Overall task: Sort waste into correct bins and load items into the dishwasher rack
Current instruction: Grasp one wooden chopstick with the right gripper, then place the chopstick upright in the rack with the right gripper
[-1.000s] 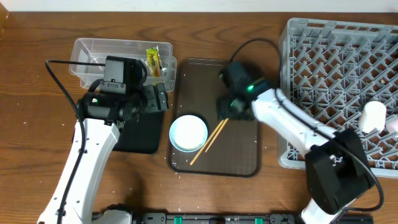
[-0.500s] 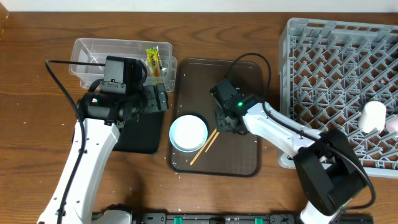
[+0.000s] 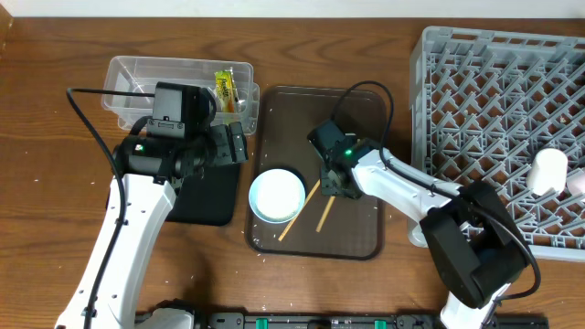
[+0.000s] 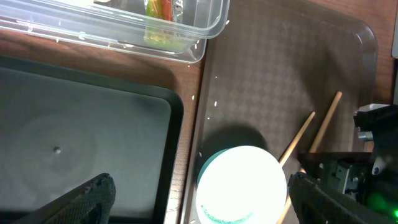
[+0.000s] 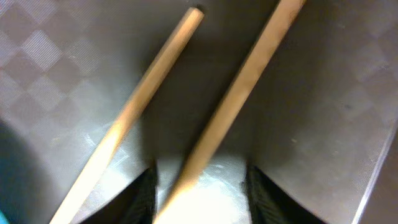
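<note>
Two wooden chopsticks [image 3: 302,212] lie splayed on the brown serving tray [image 3: 361,119], beside the pale blue-white bowl [image 3: 277,195]. My right gripper [image 3: 335,187] is low over them. In the right wrist view its fingers [image 5: 202,173] are open and straddle one chopstick [image 5: 236,93]; the other [image 5: 134,112] lies to the left. My left gripper [image 3: 236,142] is open and empty [image 4: 200,186], above the black tray's [image 4: 74,137] edge and the bowl [image 4: 242,183]. The snack wrapper [image 3: 224,89] lies in the clear tub [image 3: 137,73]. The tissue and plate are out of view.
The grey dishwasher rack [image 3: 494,110] fills the right side, with a white cup [image 3: 551,169] and a pink-tinted cup [image 3: 578,180] at its right edge. The black tray [image 3: 201,196] sits below the tub. A few white specks [image 4: 214,102] dot the serving tray.
My right gripper has moved down onto the chopsticks. One chopstick has swung away from the other, so they lie splayed. The left arm has not moved.
</note>
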{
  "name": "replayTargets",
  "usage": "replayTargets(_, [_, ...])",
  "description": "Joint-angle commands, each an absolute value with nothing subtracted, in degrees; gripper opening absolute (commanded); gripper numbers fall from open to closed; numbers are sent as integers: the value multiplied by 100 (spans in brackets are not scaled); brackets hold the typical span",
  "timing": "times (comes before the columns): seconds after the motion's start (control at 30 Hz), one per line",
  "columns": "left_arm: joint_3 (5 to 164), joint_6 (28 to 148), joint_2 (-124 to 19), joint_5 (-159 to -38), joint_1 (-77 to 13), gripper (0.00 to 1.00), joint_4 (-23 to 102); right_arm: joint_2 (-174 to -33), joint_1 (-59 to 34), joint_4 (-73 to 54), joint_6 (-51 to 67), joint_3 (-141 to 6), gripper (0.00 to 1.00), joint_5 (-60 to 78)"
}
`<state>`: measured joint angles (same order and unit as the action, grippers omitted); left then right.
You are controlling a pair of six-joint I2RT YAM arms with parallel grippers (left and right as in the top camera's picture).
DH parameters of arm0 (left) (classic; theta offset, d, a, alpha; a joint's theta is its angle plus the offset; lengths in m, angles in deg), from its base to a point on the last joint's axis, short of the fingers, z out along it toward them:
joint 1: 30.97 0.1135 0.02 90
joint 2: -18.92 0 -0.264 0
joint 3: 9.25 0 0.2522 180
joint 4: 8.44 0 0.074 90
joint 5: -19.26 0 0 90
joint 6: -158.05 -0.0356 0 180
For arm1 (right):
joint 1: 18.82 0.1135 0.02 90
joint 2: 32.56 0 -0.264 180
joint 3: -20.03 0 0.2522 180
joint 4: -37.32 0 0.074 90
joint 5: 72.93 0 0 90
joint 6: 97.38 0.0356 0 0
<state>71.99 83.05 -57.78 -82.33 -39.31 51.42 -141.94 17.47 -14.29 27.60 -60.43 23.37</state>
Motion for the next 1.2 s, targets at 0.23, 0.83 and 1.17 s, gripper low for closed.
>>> replayTargets(0.23, [7234, 8310, -5791, -8157, -3907, 92, 5158, -14417, 1439, -1530, 2889, -5958, 13, 2521])
replayTargets(0.83, [7234, 8310, -5791, -8159, -3907, 92, 5155, -13593, 245, -2668, 572, -7472, 1, 1695])
replayTargets(1.17, [7234, 8310, -5791, -8157, -3907, 92, 5155, -13007, -1094, -3116, 47, -7940, 1, 1699])
